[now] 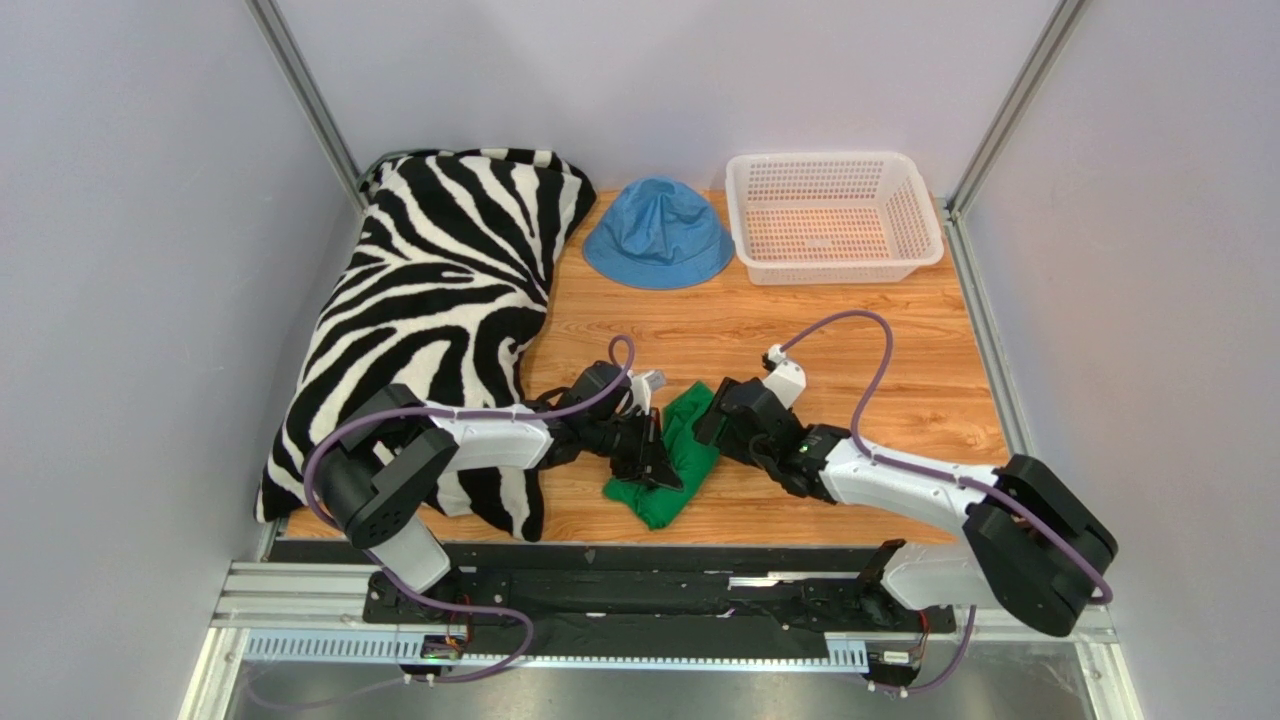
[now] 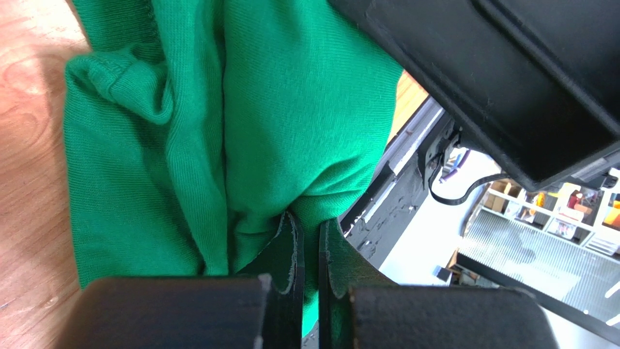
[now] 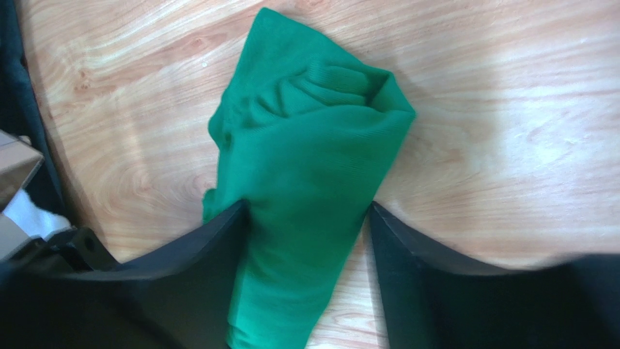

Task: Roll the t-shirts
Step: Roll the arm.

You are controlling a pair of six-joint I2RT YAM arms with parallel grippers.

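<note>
The green t-shirt lies bunched into a narrow bundle on the wooden table near its front edge, between my two grippers. My left gripper reaches it from the left. In the left wrist view the left gripper is shut, with a fold of the t-shirt pinched between its fingers. My right gripper comes from the right. In the right wrist view the right gripper stands open and straddles the bundle, its fingers at either side of the t-shirt, whose far end is loose, with open folds and a flat flap.
A black-and-white zebra pillow covers the left of the table, its lower edge under my left arm. A blue bucket hat and a white plastic basket stand at the back. The table's front edge runs just below the shirt.
</note>
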